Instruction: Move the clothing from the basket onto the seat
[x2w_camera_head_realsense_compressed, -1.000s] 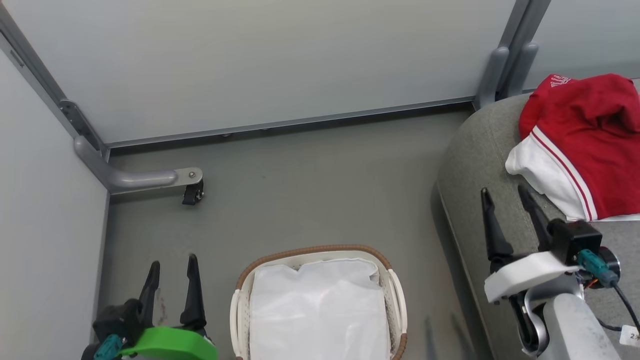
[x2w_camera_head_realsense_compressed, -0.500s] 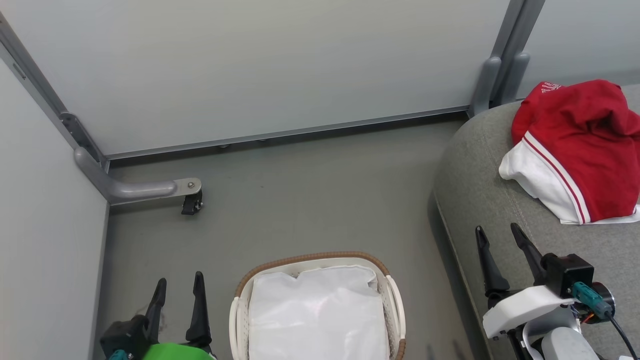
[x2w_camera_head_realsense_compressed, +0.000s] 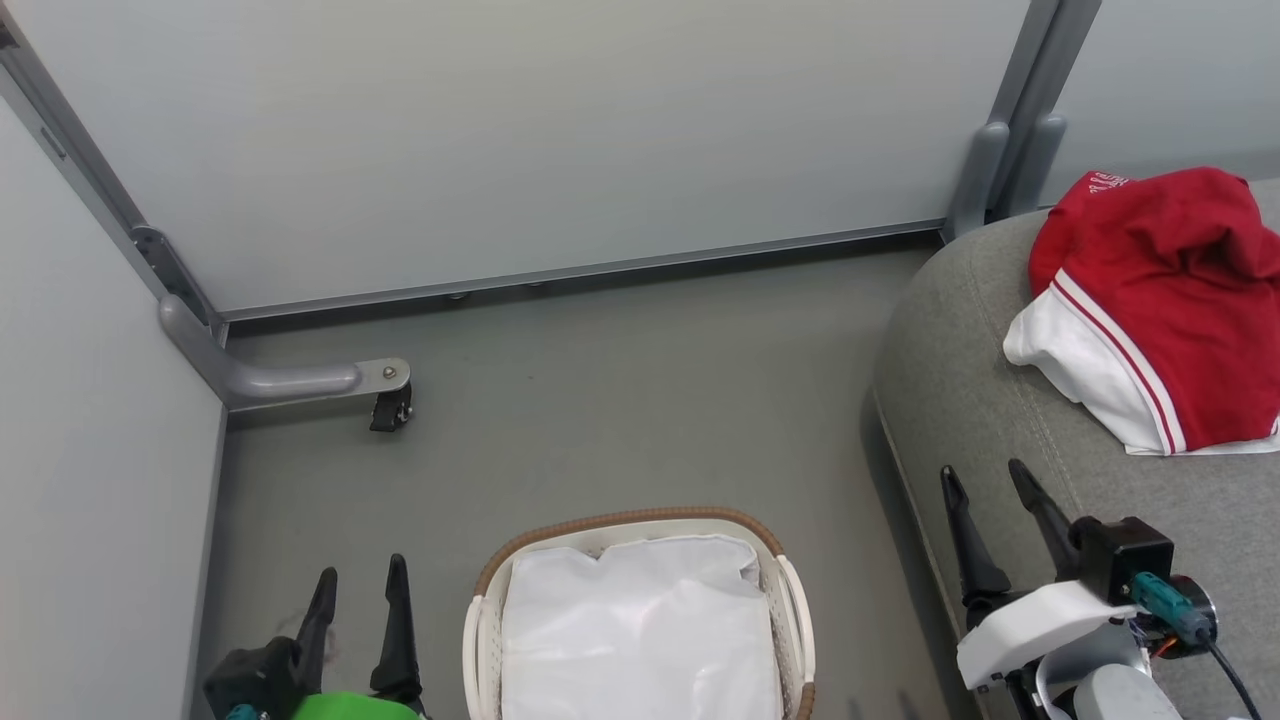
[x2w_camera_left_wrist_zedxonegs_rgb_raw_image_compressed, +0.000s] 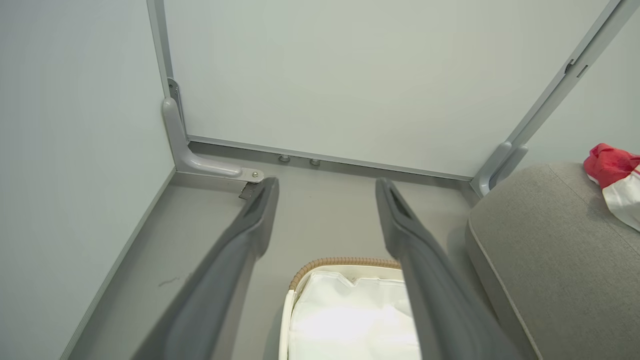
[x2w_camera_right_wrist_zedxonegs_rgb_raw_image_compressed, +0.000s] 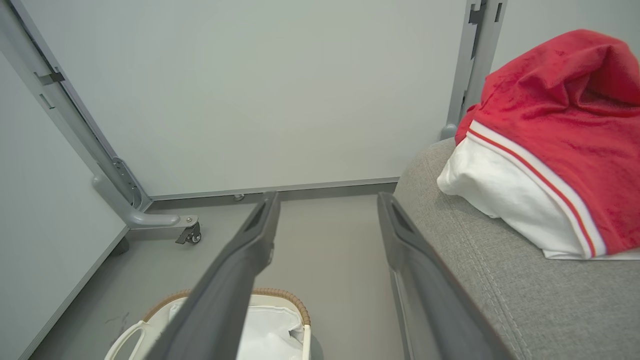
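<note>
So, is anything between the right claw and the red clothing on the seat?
Nothing visible does. Only a bare stretch of the seat lies between the open right claw and the clothing, which already rests on it.

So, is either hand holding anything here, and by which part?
Nothing is held. The left hand and right hand are both open and empty; the red clothing lies on the seat.

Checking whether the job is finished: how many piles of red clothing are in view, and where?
1. The clothing lies bunched on the seat; the bundle may hold more than one piece. The basket shows a white liner on top, and anything beneath it would be hidden.
</note>
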